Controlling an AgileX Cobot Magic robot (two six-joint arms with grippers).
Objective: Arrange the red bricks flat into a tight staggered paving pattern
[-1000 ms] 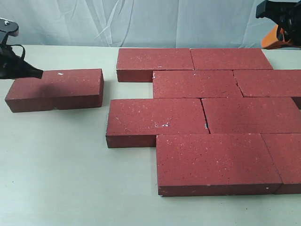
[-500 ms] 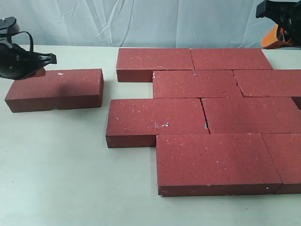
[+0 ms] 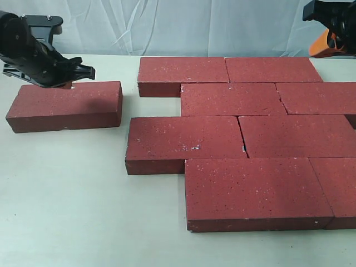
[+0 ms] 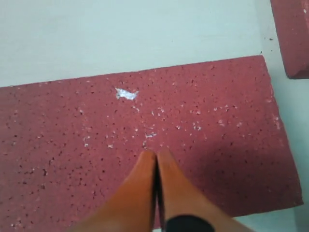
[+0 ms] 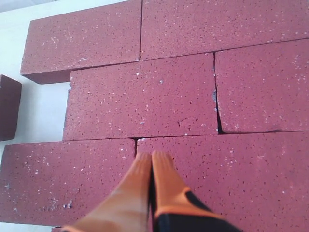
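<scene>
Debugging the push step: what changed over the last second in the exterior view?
The left gripper came in from the left edge and moved rightward and slightly up in the view. It is now above the far side of the separate dark-red rectangular paving brick, jaws shut on nothing. That brick did not shift. The laid dark-red bricks and the right gripper stayed put.

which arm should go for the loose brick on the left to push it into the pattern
Left. The left gripper, jaws shut, hangs right over the loose brick; the right gripper is far off above the laid bricks.
</scene>
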